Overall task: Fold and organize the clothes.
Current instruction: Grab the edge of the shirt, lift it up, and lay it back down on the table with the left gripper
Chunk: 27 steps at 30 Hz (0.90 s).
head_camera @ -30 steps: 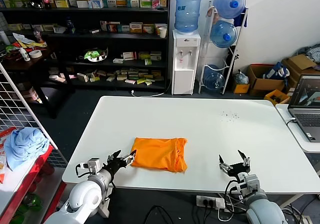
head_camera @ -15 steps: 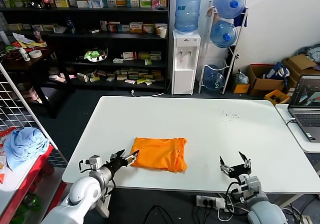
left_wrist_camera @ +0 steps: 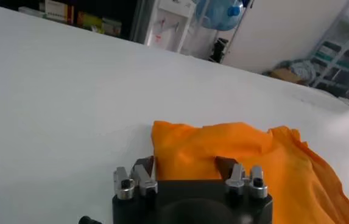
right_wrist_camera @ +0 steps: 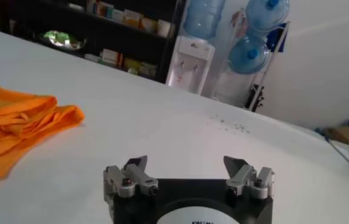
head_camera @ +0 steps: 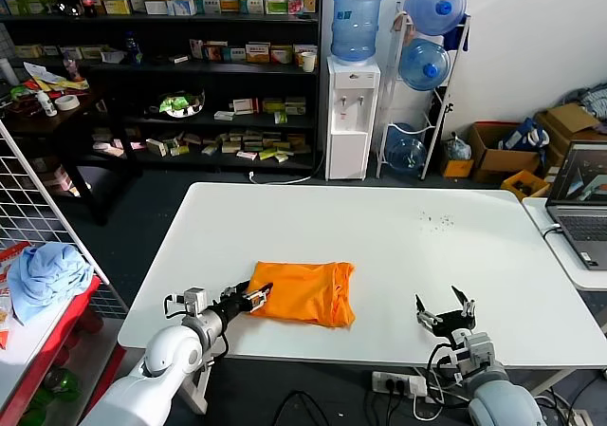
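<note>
1. Orange T-shirt (head_camera: 303, 293) lies folded into a rough rectangle on the white bench (head_camera: 398, 246), near its front edge and left of centre.
2. We see the left tool (head_camera: 250, 298) reaching low across the bench, its fingers spread to either side of the shirt's left edge.
3. We see the right tool (head_camera: 446, 310) resting wide apart at the front right, well clear of the shirt.
4. Thin fabric bunches into soft wrinkles along the shirt's right edge; the bench is smooth and matte.
</note>
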Motion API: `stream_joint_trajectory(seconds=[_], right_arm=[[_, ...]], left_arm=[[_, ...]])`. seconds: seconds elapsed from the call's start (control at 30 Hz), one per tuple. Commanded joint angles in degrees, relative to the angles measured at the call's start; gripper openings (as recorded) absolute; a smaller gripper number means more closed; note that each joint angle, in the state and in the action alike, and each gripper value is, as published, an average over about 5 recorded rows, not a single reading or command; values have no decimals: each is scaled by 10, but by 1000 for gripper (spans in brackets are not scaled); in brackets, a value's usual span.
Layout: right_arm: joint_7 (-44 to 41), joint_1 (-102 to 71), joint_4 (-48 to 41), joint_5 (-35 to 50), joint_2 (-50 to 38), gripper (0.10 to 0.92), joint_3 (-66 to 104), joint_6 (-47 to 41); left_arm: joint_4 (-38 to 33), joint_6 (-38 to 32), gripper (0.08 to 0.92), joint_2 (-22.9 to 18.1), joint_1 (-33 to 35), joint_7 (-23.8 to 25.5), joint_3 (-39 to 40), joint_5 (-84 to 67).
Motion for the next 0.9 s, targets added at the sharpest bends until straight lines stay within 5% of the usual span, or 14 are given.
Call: stream_joint_trajectory(seconds=[0.03, 0.6, 0.9], right_arm=[[1, 1, 2, 2, -1, 823, -1, -2], [1, 4, 8, 3, -1, 823, -5, -5], [2, 14, 13, 6, -1, 823, -13, -9]], left_arm=[[14, 8, 638, -3, -11, 11, 13, 12], [-32, -2, 156, 15, 13, -14, -1, 18], [-69, 6, 130, 50, 51, -63, -65, 18]])
